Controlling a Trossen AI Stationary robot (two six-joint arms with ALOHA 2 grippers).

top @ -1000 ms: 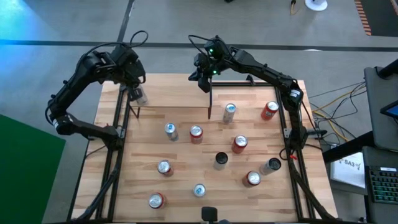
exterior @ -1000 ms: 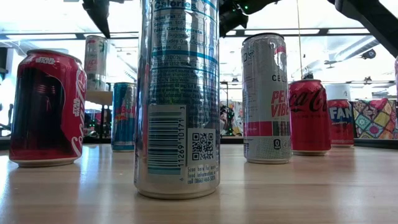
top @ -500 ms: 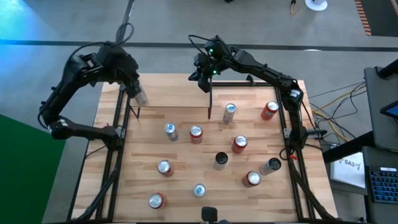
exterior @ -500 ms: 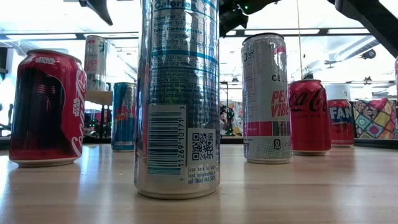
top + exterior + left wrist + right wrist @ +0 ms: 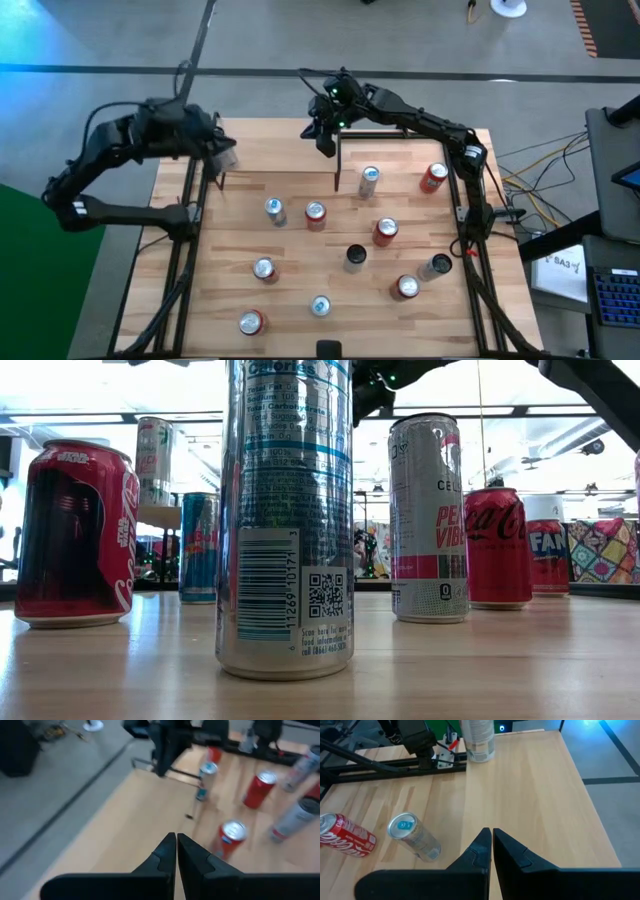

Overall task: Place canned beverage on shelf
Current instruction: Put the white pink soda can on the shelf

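Starting at the left of the high view, a green panel (image 5: 50, 270) is seen beside the table (image 5: 300, 260), with blue light cast on the grey floor (image 5: 120, 40) above it. The left gripper (image 5: 212, 143) is held over the table's far-left corner; its fingers are pressed together and nothing is gripped, as is confirmed by the left wrist view (image 5: 176, 851). Just beside it, the can (image 5: 227, 156) is found standing upright on the shelf (image 5: 162, 516); in the low view it (image 5: 152, 460) is raised above the tabletop, behind a red can (image 5: 72, 532).

Across the butcher-block surface, other cans (image 5: 314, 215) are scattered well apart, most of them upright. In the low view a tall silver can (image 5: 285, 520) is set closest to the camera.

Further right, the right gripper (image 5: 324, 135) is poised over the far middle of the table, closed with nothing between its fingers (image 5: 491, 845). Its arm is stretched back to the table's right edge.

Beyond that edge, cables (image 5: 540, 160) and a desk with a keyboard (image 5: 612, 295) are seen. Behind the table, a bright room with ceiling lights (image 5: 560, 430) is visible.
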